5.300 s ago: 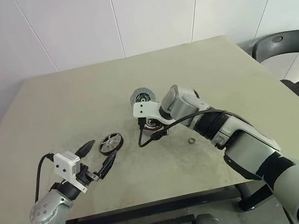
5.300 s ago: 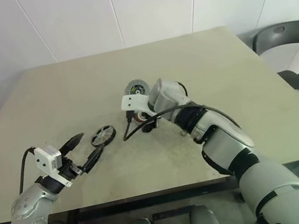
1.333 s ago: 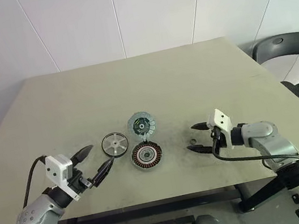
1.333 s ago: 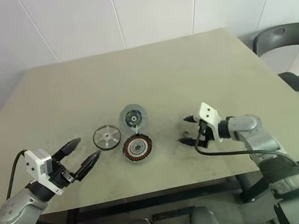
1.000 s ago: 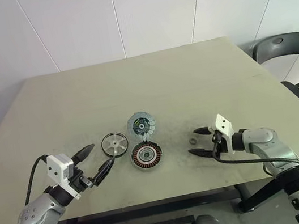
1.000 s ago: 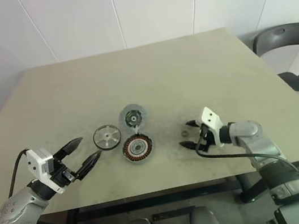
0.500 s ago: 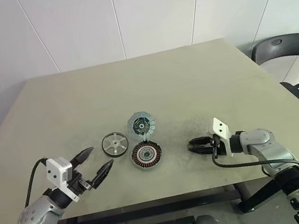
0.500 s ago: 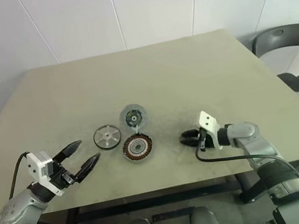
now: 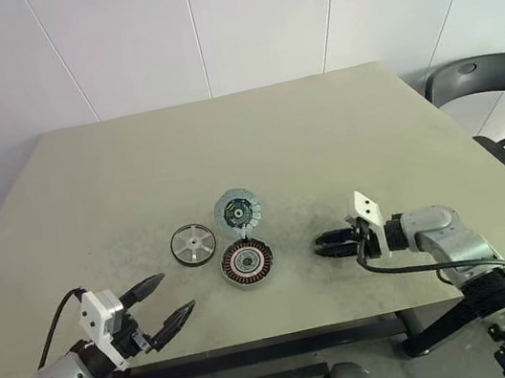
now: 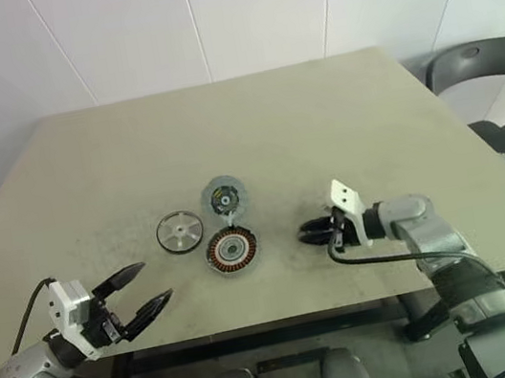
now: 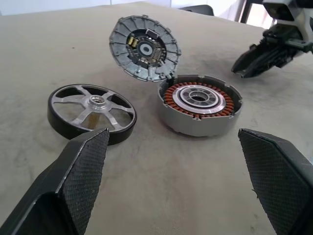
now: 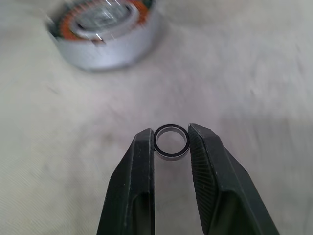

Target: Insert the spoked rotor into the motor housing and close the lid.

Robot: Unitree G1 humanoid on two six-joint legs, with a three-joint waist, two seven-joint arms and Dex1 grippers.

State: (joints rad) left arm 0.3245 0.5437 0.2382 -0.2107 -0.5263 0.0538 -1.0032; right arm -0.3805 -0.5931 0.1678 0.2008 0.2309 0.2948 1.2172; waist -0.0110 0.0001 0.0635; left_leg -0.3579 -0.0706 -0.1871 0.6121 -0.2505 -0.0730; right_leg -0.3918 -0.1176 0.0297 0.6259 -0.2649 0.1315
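From the head camera, the table [image 9: 253, 131] carries three parts in the middle of the frame: the spoked rotor [image 9: 193, 244] left of centre, the motor housing [image 9: 247, 263] just to its right and slightly lower, and the lid [image 9: 239, 213] just above the housing, touching its far rim. The left gripper [image 9: 170, 302] hangs at lower left, just inside the table's near edge, jaws spread wide and empty. The right gripper [image 9: 325, 246] sits right of the housing, pinched narrow.

The left wrist camera looks between two wide-spread fingers at the rotor lying flat at left, the housing with coppery windings at centre, and the lid propped tilted against its far rim.

The right wrist camera shows what is pinched: a small dark ring [image 12: 170, 142], held by its edges between the fingertips [image 12: 145, 147], with the housing blurred at upper left.

The risks, as I judge them: the ring is gripped only at two thin points and could pop out if the hand swings. The leaning lid could drop onto the housing if nudged, blocking the rotor's way in.
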